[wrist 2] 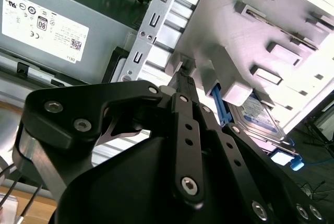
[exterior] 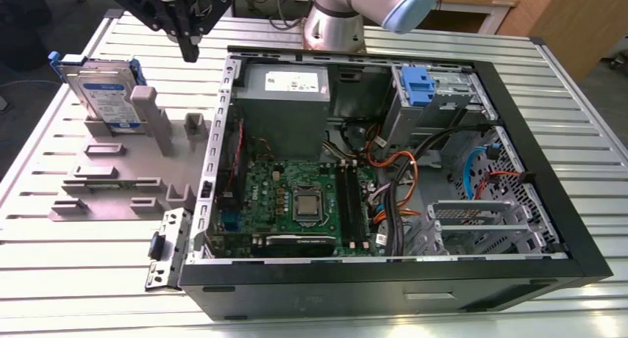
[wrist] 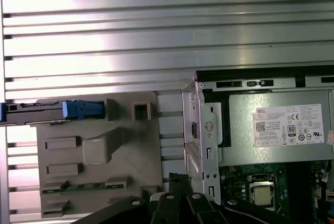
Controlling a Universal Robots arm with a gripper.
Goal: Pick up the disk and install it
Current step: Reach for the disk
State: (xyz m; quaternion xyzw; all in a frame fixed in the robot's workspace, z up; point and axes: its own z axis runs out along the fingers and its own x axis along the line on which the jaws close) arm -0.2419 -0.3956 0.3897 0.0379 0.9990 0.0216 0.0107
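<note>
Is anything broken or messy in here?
Nothing looks broken or spilled. The black computer case lies open with orange, blue and black cables bunched loosely inside. The silver hard drive with blue rails stands on edge in the grey slotted holder.

Disk: silver body, white-and-blue label, blue rails. Holder block: plain grey. Table: silver, ribbed in parallel stripes. Computer case: black shell; motherboard green; latch blue. Gripper: black.

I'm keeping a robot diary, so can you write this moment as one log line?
claw shut, empty, up between grey holder and computer case | disk upright in grey holder, untouched | install not done
</note>
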